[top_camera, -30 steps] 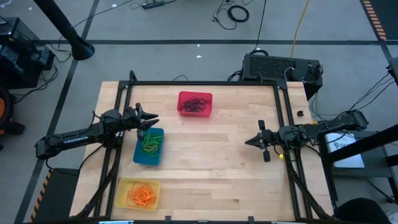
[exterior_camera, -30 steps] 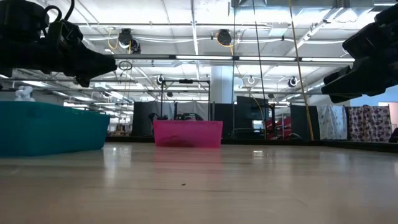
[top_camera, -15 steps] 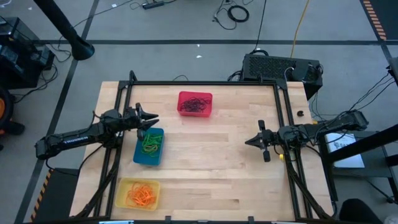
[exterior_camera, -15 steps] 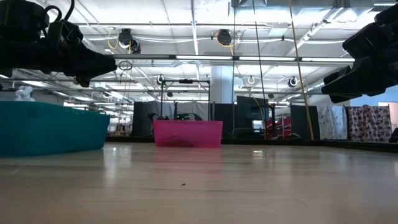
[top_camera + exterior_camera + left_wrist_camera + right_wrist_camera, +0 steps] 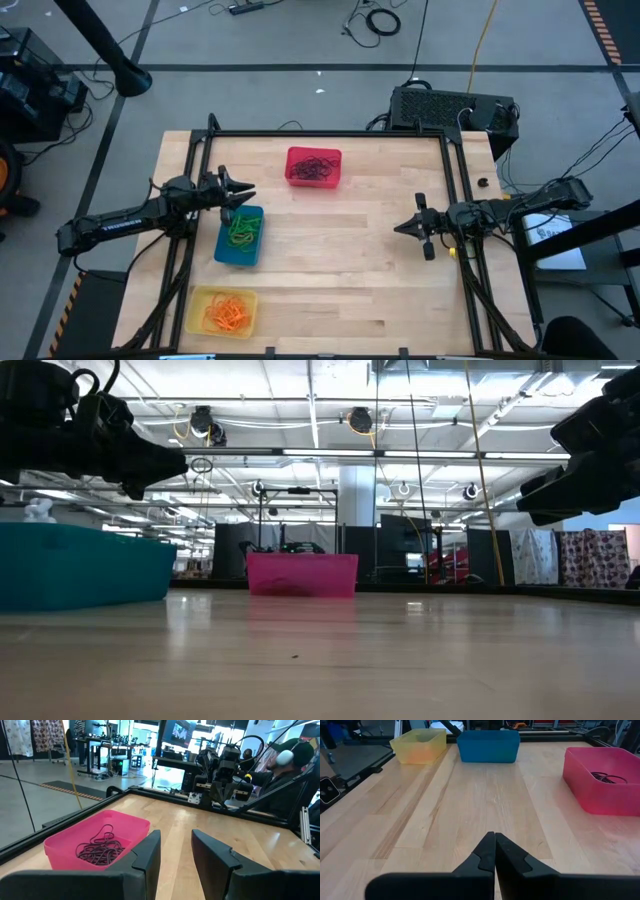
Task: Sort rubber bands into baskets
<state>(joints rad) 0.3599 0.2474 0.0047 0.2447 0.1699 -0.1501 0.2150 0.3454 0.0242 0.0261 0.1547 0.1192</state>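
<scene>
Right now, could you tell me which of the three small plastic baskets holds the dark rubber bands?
The red rectangular plastic basket at the table's far edge holds the dark brown-black rubber bands; the blue basket holds green ones and the yellow basket orange ones.

From the left wrist cam you're looking past the left arm's two dark fingers (image 5: 145, 852), set apart with a gap, at a pink-red rectangular plastic basket (image 5: 131, 825) holding a tangle of dark rubber bands (image 5: 100, 849) on the pale wooden table (image 5: 250, 840), the other dark arm (image 5: 222, 770) farther off.
</scene>
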